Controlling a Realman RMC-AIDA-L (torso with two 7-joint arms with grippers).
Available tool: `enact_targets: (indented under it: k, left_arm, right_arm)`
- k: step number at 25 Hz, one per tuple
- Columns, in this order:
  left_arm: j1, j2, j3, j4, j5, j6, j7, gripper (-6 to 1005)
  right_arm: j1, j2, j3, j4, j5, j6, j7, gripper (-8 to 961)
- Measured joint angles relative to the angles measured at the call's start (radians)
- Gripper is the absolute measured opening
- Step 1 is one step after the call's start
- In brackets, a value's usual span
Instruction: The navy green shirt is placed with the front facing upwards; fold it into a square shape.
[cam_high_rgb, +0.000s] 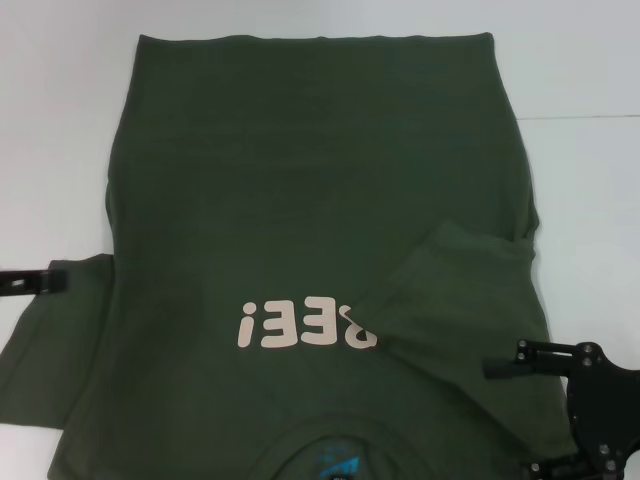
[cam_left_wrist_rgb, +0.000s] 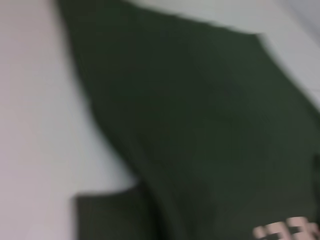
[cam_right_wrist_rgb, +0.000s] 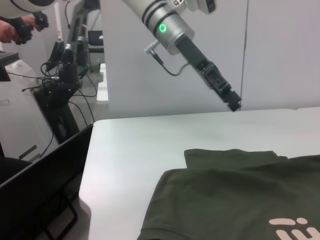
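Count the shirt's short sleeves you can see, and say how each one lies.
2. On the navy green shirt, the left sleeve lies flat outward on the table; the right sleeve is folded inward over the lettering.

Even, bright overhead light; left wrist view heavily blurred.
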Motion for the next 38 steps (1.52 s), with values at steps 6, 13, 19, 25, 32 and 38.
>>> enact_targets:
  k: [6, 13, 19, 25, 32, 38]
  left_arm:
    - [-0.019, 0.001, 0.02, 0.086, 0.225, 0.063, -0.232, 854]
    - [-0.037, -0.002, 0.097, 0.074, 0.415, 0.069, -0.416, 856]
    - [-0.038, -0.002, 0.12, 0.017, 0.419, 0.039, -0.454, 856]
    - [-0.046, 0.003, 0.114, -0.065, 0.42, -0.021, -0.457, 856]
    - [-0.049, 0.01, 0.113, -0.105, 0.421, -0.06, -0.457, 857]
    - [-0.045, 0.014, 0.111, -0.135, 0.421, -0.077, -0.453, 857]
  right_arm:
    - [0.014, 0.001, -0.002, 0.002, 0.0, 0.009, 0.001, 914]
    - [0.025, 0.001, -0.023, 0.017, 0.0, 0.04, -0.001, 914]
    - [0.033, 0.001, -0.027, 0.028, 0.001, 0.048, -0.004, 914]
    - [0.039, 0.001, -0.028, 0.034, 0.001, 0.055, 0.004, 913]
    - [0.054, 0.001, -0.028, 0.054, 0.001, 0.071, 0.005, 913]
    - [0.062, 0.001, -0.028, 0.065, 0.001, 0.086, 0.005, 913]
